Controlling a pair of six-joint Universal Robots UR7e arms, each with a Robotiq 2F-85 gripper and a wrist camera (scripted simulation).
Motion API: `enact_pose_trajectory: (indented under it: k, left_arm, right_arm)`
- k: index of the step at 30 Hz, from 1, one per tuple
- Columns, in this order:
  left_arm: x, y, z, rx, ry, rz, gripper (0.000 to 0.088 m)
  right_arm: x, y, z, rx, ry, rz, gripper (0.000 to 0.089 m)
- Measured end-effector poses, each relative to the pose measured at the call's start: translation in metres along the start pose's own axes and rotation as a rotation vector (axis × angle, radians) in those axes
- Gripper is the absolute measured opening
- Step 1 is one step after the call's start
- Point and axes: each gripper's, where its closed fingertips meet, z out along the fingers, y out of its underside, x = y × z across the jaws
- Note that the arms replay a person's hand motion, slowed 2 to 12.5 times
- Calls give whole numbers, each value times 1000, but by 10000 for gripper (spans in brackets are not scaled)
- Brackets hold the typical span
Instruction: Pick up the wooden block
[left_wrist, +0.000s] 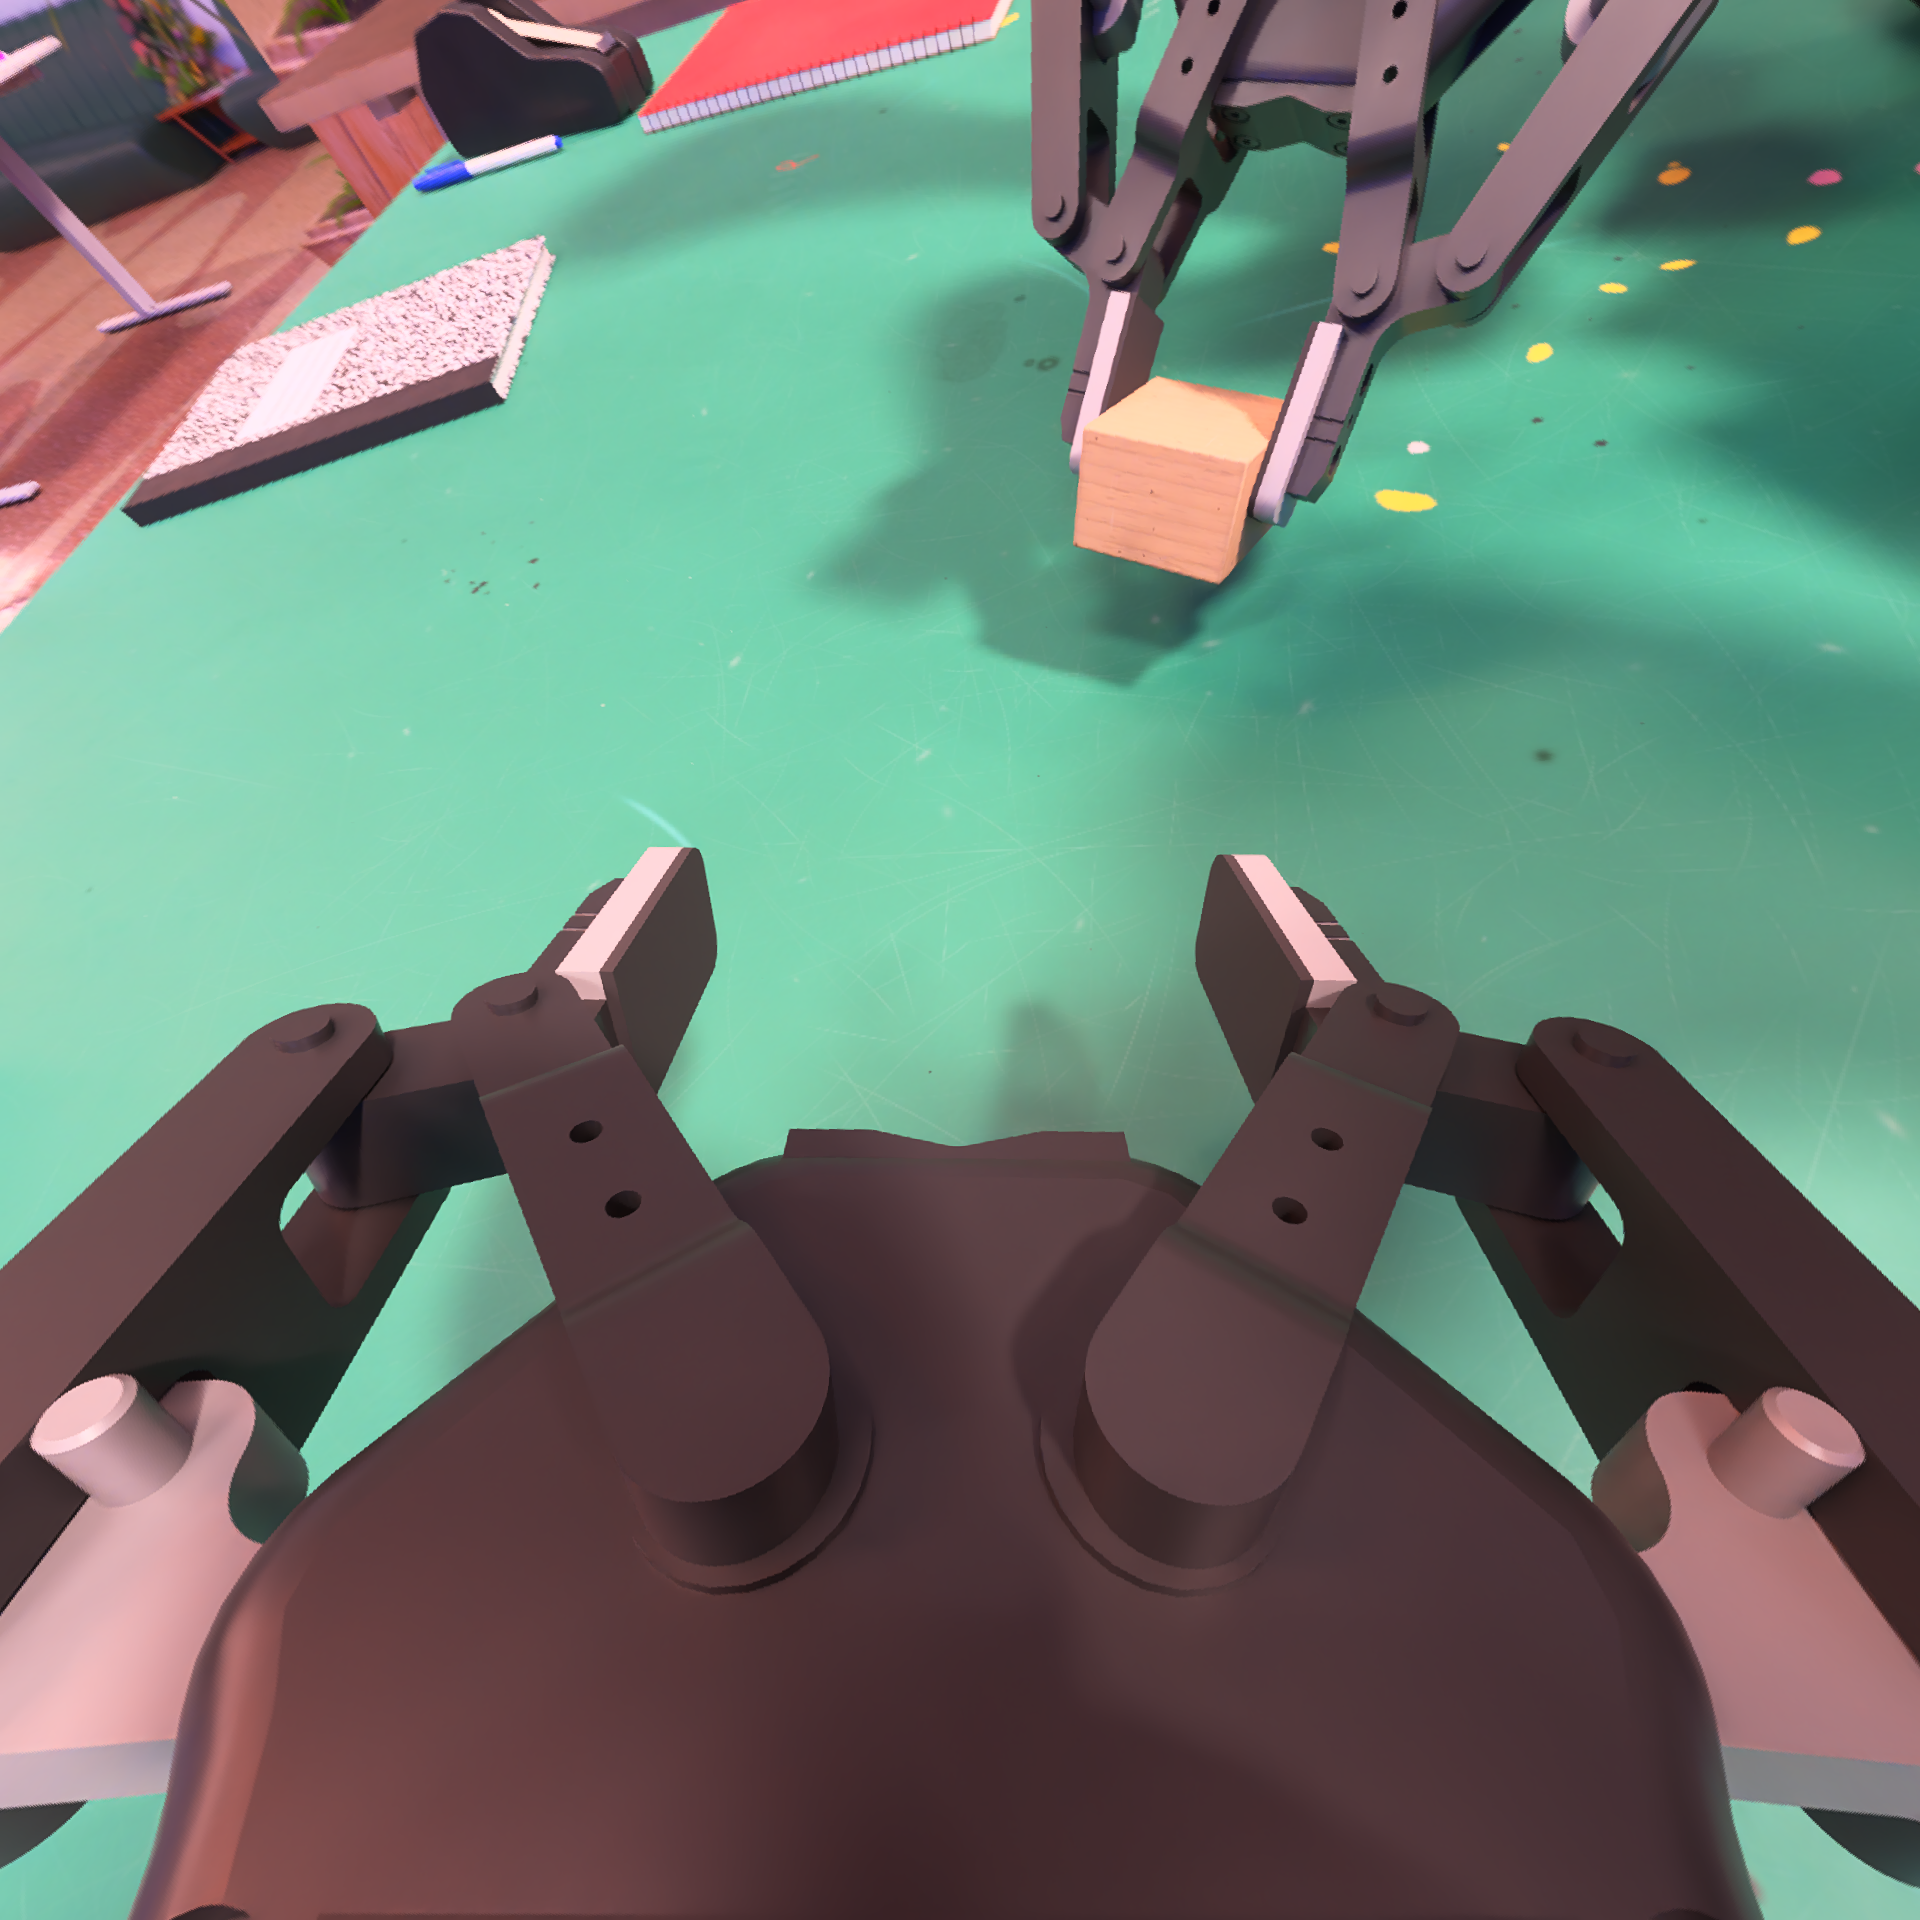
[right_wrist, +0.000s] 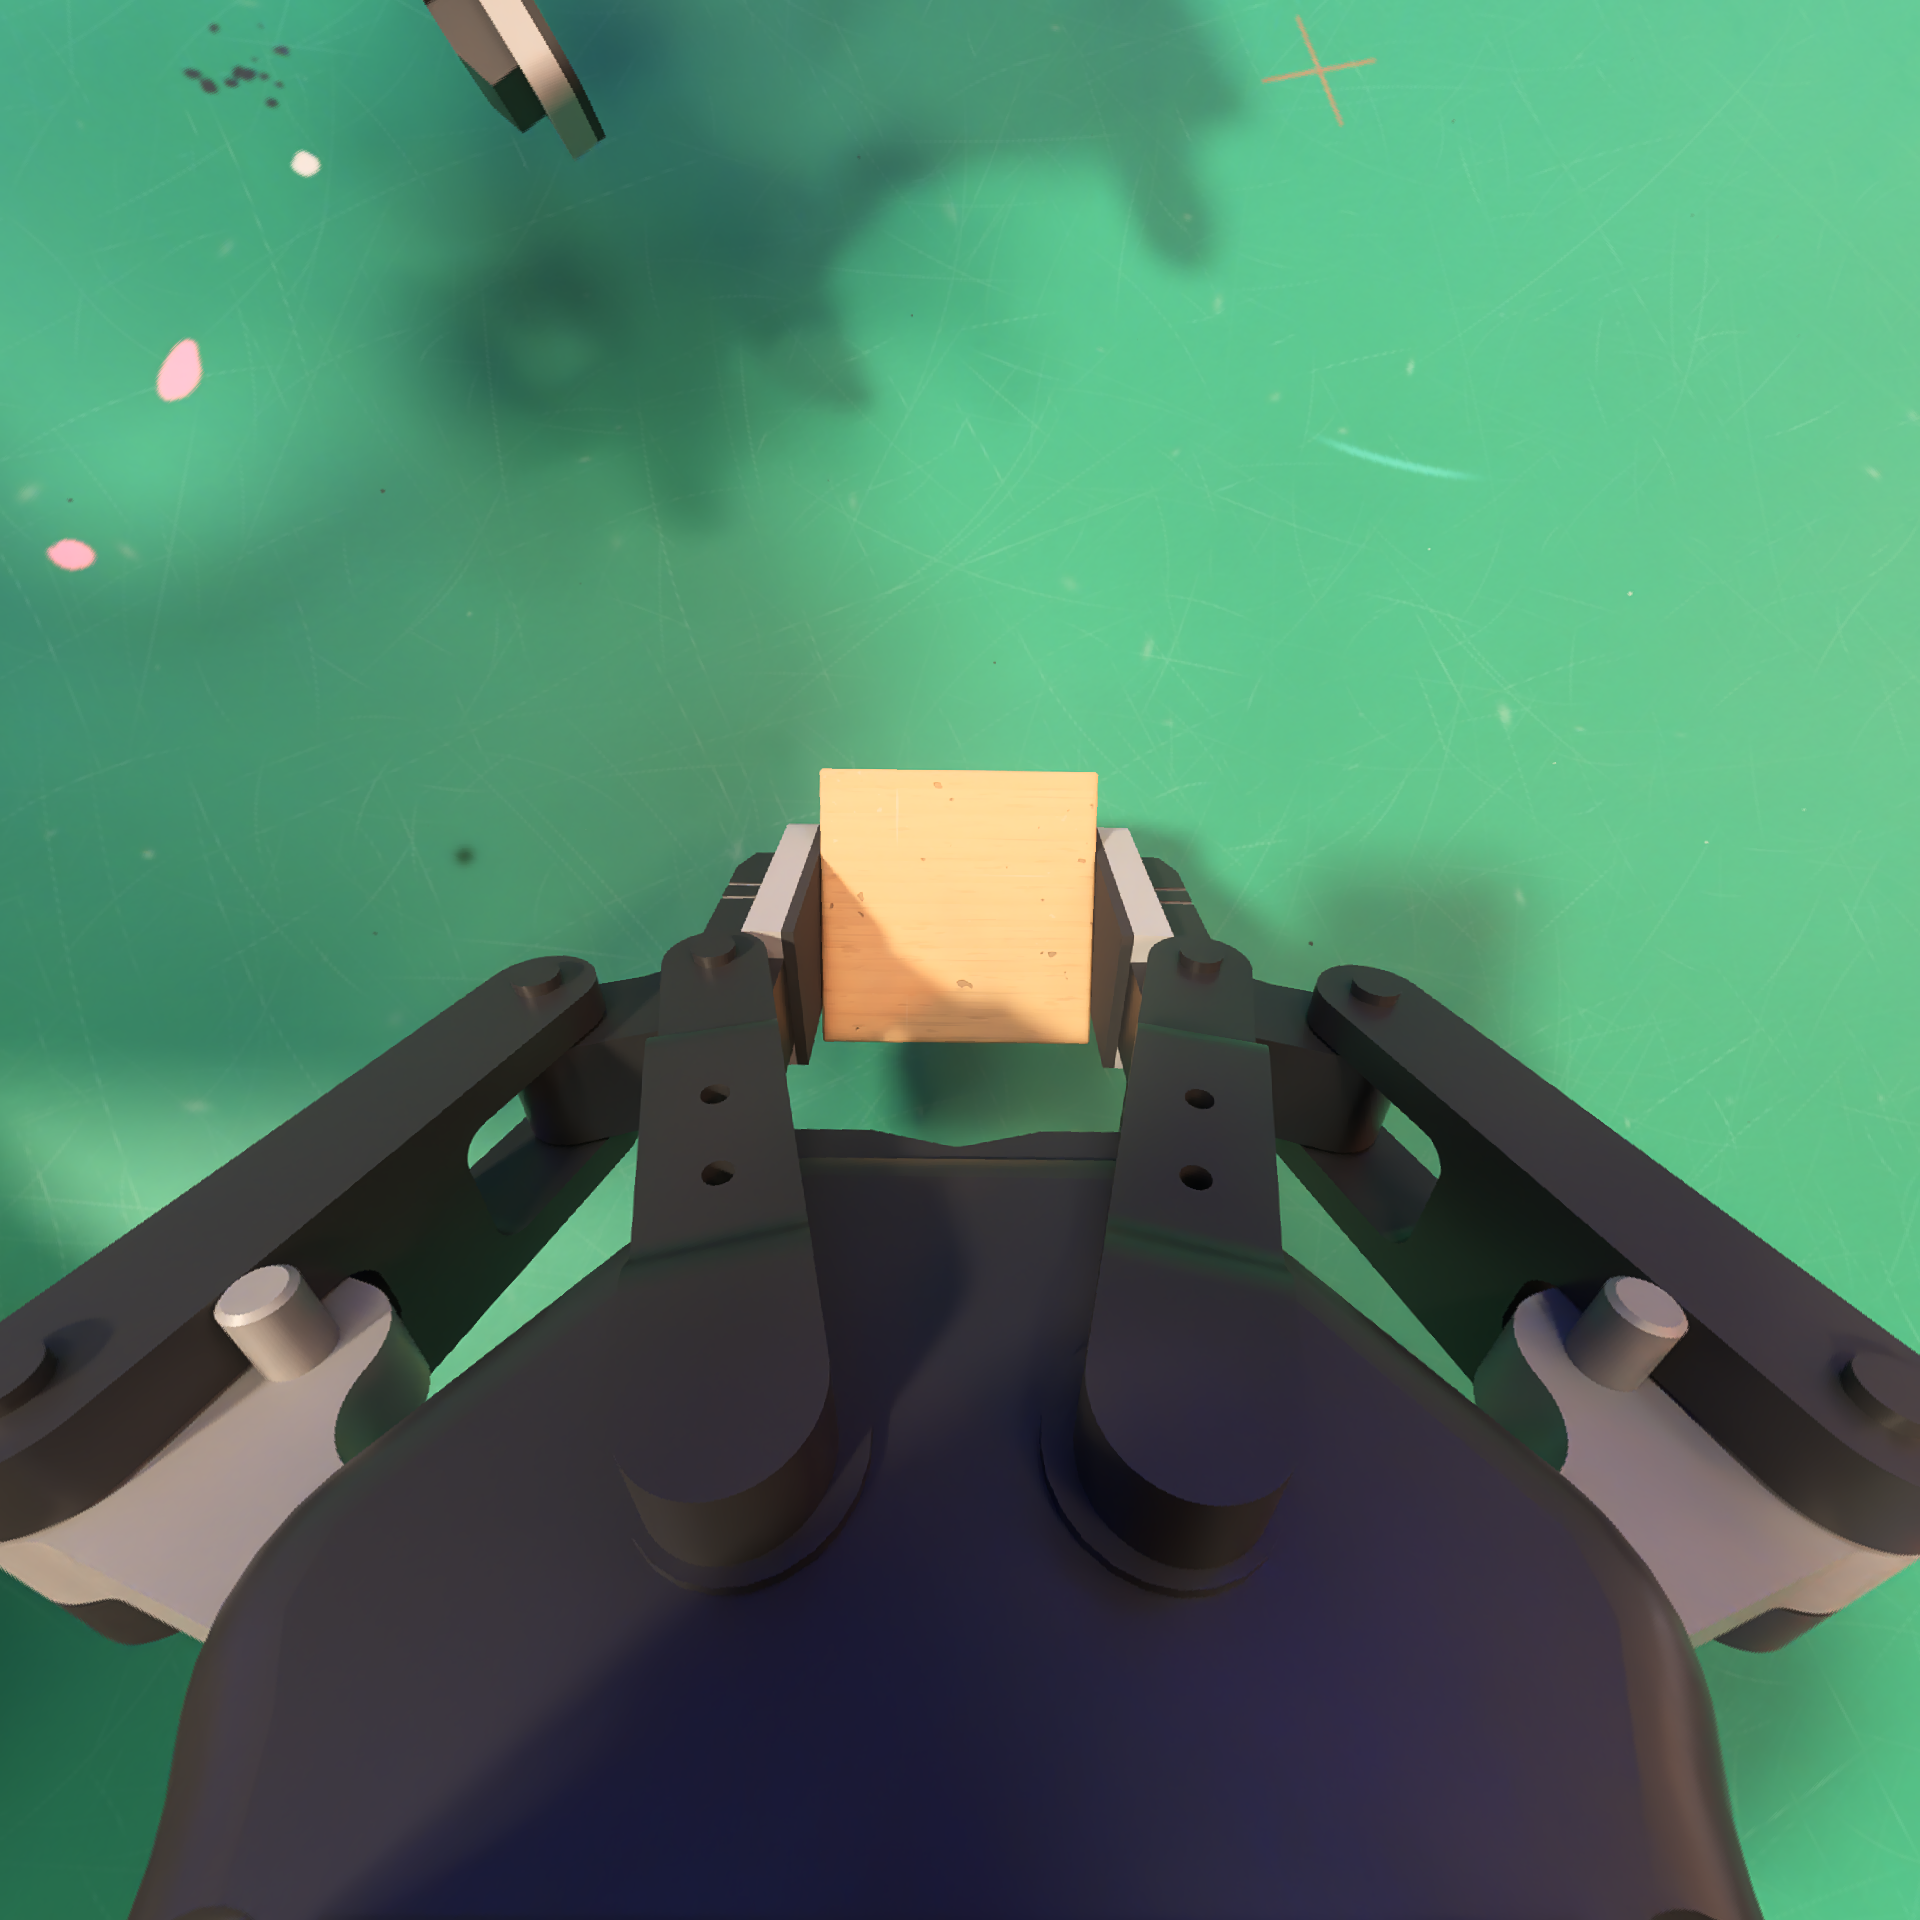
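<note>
The wooden block (right_wrist: 957, 906) is pinched between the jaws of the right gripper (right_wrist: 957, 935), one pad pressed flat against each of two opposite faces. In the left wrist view the block (left_wrist: 1169, 483) is seen held off the green bench (left_wrist: 727, 675), with its shadow cast on the surface beneath it. The left gripper (left_wrist: 956, 914) is held near the block with its jaws spread wide and nothing between them. Farther from the block, a speckled notebook (left_wrist: 353, 374) is laid flat near the bench edge. Beyond it, still farther from the block, a blue-capped marker (left_wrist: 486, 163), a black case (left_wrist: 530, 73) and a red spiral notebook (left_wrist: 831, 52) are seen. No container is seen on the bench.
</note>
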Motion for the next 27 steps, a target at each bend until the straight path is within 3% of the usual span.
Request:
enact_pose_trajectory:
  k: [16,27]
  left_arm:
    - [8,12,18,-88,108,-2,776]
    - [19,16,25,-110,179,22,528]
  right_arm:
    - [-3,3,6,-19,-18,-4,417]
    - [-5,4,8,-22,-36,-6,417]
